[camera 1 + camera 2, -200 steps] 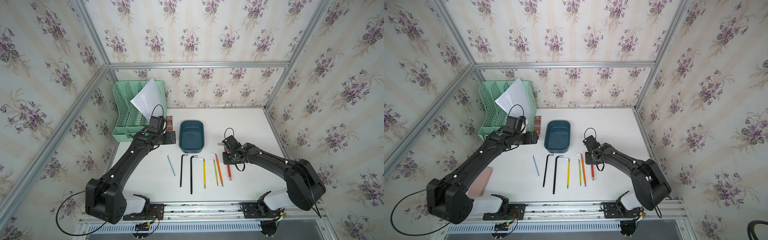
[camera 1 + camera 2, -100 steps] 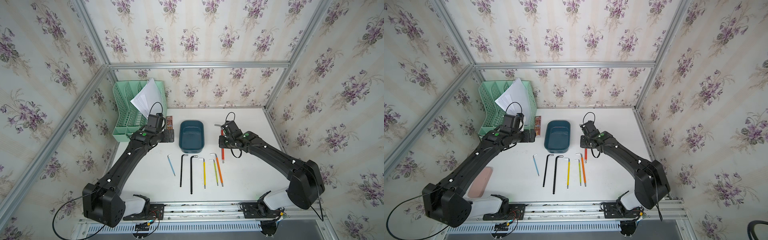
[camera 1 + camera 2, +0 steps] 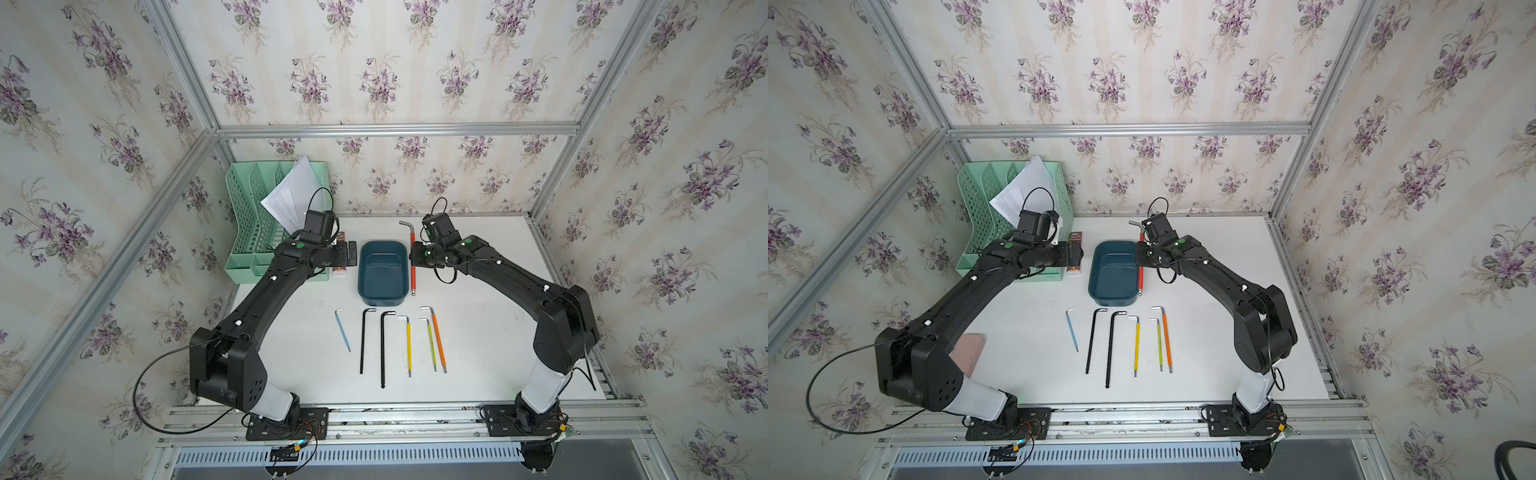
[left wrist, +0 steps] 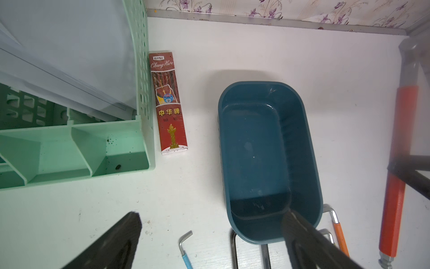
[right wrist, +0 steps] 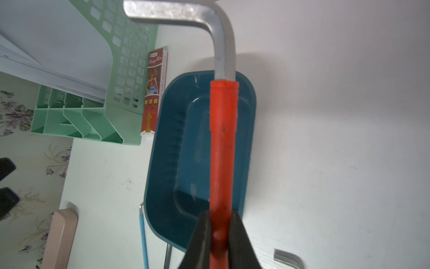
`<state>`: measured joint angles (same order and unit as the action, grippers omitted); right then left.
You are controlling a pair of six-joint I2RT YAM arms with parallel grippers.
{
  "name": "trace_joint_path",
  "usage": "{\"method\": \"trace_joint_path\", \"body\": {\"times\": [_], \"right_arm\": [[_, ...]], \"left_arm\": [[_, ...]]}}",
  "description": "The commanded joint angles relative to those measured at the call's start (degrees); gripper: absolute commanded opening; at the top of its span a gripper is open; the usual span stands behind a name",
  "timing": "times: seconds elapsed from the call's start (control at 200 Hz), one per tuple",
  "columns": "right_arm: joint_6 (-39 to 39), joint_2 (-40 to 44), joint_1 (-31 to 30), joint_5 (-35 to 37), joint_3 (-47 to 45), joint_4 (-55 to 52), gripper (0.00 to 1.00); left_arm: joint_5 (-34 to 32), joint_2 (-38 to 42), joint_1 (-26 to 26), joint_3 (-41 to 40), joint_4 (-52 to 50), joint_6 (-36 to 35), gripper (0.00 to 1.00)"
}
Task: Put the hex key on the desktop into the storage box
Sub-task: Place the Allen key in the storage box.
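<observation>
One storage box (image 3: 382,300); one organizer (image 3: 245,216) with papers (image 3: 291,195).

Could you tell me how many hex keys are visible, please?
7. Six lie in a row on the white desktop: blue, two black, yellow, green, orange. The right gripper holds the red-sleeved one. None seems hidden.
</observation>
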<state>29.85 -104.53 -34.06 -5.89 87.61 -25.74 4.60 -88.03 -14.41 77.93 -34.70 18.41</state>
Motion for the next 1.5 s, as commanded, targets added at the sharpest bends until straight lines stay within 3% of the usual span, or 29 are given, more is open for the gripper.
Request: {"method": "trace_joint_path", "body": {"times": [0.0, 0.419, 0.904, 1.493], "right_arm": [[0.3, -3.5, -0.1, -4.2, 3.1, 3.3, 0.0], [0.0, -17.0, -0.9, -5.3, 14.5, 1.1, 0.0], [-1.7, -21.0, -3.8, 0.5, 16.2, -2.9, 0.0], [-4.1, -22.5, -4.7, 0.7, 16.5, -4.7, 0.01]], "left_arm": [[-0.6, -1.8, 1.0, 0.3, 2.2, 0.9, 0.99], [-4.6, -2.5, 2.5, -4.8, 6.8, 1.1, 0.99], [-4.6, -1.8, 2.5, -5.2, 5.8, 3.6, 0.99], [10.9, -2.4, 2.4, -4.9, 8.2, 9.9, 0.99]]}}
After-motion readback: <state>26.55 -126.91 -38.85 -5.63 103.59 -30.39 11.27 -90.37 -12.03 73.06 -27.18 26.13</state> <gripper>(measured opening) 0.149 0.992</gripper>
